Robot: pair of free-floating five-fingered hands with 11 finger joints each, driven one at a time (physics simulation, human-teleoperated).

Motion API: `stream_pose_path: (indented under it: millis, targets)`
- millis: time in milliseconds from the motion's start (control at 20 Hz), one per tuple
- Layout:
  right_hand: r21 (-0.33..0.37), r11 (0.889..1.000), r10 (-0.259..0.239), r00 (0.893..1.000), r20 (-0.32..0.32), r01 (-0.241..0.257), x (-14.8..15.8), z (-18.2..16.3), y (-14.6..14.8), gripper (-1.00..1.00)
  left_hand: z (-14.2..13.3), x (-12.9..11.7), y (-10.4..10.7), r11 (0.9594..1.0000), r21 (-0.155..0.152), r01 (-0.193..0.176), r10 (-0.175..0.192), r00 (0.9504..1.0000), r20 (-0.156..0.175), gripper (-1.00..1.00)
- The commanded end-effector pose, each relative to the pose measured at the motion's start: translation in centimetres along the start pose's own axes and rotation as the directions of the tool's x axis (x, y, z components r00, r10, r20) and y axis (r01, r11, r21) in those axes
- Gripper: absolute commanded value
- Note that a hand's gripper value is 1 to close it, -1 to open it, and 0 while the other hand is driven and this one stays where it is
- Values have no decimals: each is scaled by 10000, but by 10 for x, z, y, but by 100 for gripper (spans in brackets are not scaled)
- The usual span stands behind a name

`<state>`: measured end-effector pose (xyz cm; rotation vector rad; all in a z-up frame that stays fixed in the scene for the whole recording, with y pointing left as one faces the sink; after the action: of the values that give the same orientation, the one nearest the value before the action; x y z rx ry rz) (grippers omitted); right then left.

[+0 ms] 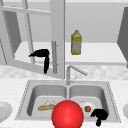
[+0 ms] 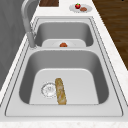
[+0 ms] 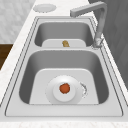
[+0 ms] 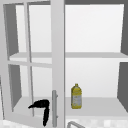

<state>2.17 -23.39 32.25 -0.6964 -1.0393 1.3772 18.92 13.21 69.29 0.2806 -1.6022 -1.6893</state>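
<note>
The cabinet door [image 1: 32,37] hangs open above the sink, swung out toward the room, a pale frame with glass panes and a slim vertical handle [image 1: 54,56] on its near edge. It covers the left half of the wall cabinet [image 4: 95,55], whose right half stands open to view, with a yellow bottle [image 1: 76,42] upright on the lower shelf, well right of the handle.

Below is the double sink [image 1: 67,86] set into a pale worktop [image 1: 10,87], the tap [image 1: 73,71] rising at the back between the two basins. A big red ball [image 1: 67,114] sits in front of the divider and hides part of both basins from the front. In the left basin lies a long bread roll [image 2: 60,91] just beside the drain [image 2: 49,90]. The right basin holds a white plate [image 3: 64,90] with a small orange-red thing [image 3: 64,88] on it. Another plate [image 2: 80,8] with bits of food rests on the worktop to the right.

The left hand [image 1: 42,56] is up at the door, just left of the handle, fingers bent downward in a loose hook; I cannot tell whether they touch the door or the handle. The right hand [image 1: 99,115] floats low by the front rim of the right basin, fingers curled, holding nothing.
</note>
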Motion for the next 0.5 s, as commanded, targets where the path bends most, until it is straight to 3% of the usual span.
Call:
stream_pose_path:
  millis: [0, 250, 350, 450]
  targets:
    - [0, 10000, 0, 10000, 0, 0, 0, 0, 0, 0, -24, -6, -1, 9998, 161, -82, 88, 9991, -421, -100]
    - [0, 10000, 0, 10000, 0, 0, 0, 0, 0, 0, -54, -9, 4, 10000, 76, 3, 5, 9937, -1123, -100]
    - [0, 10000, 0, 10000, 0, 0, 0, 0, 0, 0, -66, -10, 6, 10000, 69, 20, -8, 9876, -1567, -100]
    - [0, 10000, 0, 10000, 0, 0, 0, 0, 0, 0, -77, -12, 8, 10000, 79, 24, -7, 9782, -2078, -100]
